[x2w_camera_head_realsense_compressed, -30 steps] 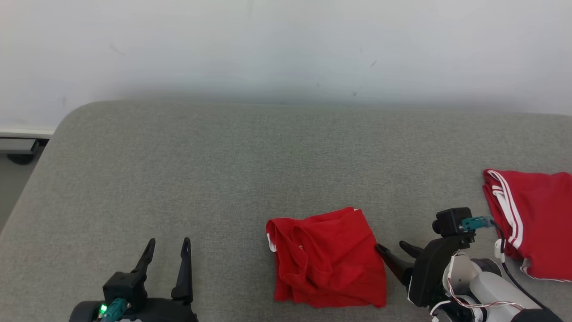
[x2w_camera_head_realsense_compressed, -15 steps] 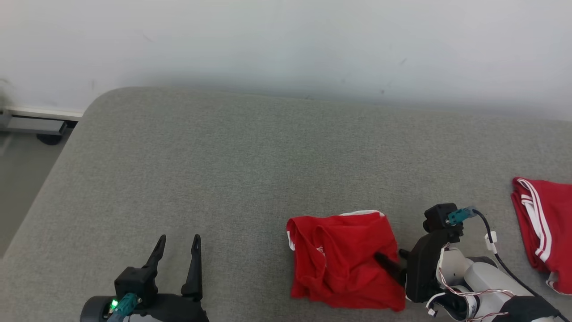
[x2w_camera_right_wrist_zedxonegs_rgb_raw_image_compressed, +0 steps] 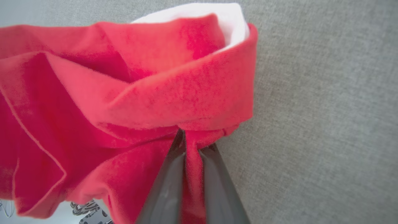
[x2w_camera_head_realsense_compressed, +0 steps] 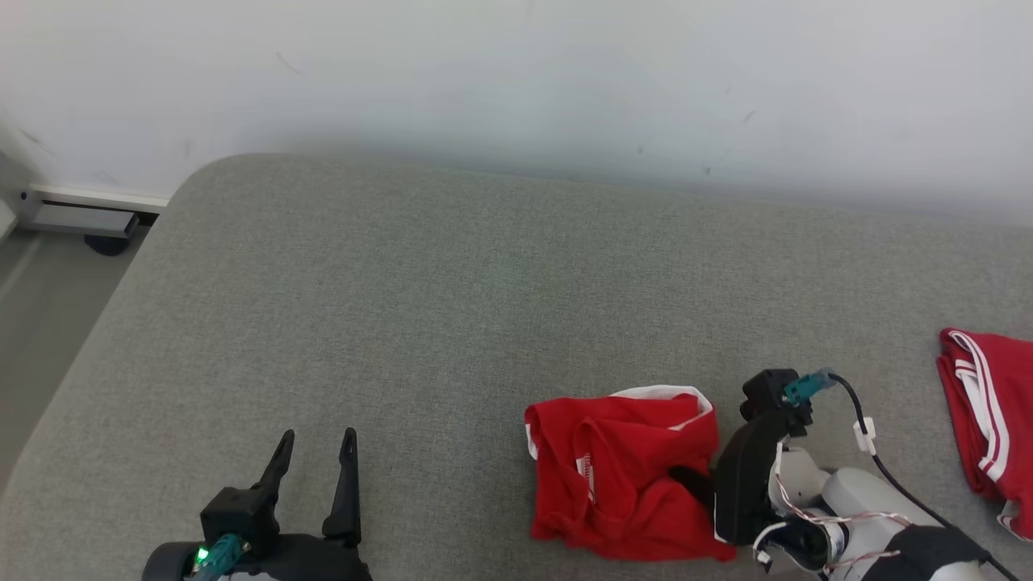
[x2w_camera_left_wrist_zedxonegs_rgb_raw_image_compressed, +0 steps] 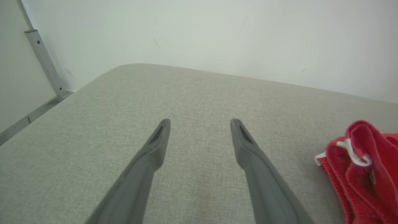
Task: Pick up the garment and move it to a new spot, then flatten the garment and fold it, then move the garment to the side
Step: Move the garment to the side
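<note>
Holds the left pincer (x2w_camera_head_realsense_compressed: 317, 436) low at 7 o'clock in the head view, both dark fingers spread wide apart, tips pointing toward 12. Angles the right arm (x2w_camera_head_realsense_compressed: 863, 500) in from 5 o'clock, pale forearm and dark wrist leaning toward 10. Clamps the right pincer (x2w_camera_right_wrist_zedxonegs_rgb_raw_image_compressed: 188, 135) on a fold of the garment (x2w_camera_right_wrist_zedxonegs_rgb_raw_image_compressed: 155, 93), fingers almost together, red cloth pinched between them.

Overhead and near-wrist views, common garment (x2w_camera_head_realsense_compressed: 621, 476)

Bare lab-like room: grey fabric-covered platform (x2w_camera_head_realsense_compressed: 403, 307), plain white wall (x2w_camera_head_realsense_compressed: 516, 73), metal rail (x2w_camera_head_realsense_compressed: 77, 219) at floor.
</note>
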Tool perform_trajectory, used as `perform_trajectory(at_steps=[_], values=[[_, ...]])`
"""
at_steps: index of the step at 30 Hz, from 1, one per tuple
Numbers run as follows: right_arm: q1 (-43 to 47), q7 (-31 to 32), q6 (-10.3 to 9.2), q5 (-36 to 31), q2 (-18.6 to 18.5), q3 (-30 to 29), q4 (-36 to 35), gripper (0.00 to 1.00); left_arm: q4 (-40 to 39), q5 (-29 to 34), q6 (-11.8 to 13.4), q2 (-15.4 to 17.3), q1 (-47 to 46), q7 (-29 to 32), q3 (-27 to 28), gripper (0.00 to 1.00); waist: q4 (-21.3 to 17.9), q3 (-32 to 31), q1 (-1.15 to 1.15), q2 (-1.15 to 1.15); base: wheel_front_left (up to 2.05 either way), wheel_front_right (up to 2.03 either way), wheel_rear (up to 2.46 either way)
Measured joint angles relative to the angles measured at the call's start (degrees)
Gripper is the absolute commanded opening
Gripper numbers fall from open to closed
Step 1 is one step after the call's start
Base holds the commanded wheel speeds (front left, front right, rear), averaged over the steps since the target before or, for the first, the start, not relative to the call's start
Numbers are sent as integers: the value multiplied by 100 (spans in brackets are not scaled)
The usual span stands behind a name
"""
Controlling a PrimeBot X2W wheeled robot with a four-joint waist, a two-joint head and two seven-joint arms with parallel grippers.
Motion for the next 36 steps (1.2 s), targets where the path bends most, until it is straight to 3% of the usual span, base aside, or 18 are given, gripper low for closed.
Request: perform_trajectory(at_steps=[6, 21, 36], values=[[-342, 54, 56, 5, -53, -15, 33, 0, 14, -38, 1, -1, 21, -2, 76, 100, -123, -16, 0, 0, 0, 0, 0], [-822, 258, 152, 30, -701, -143, -187, 0, 89, -44, 9, -3, 42, -51, 68, 100, -527, -153, 0, 0, 0, 0, 0], [-1480, 814, 157, -26, -983, -103, 356, 0, 59, -45, 8, 47, 150, -52, 78, 100, -934, -149, 0, 0, 0, 0, 0]])
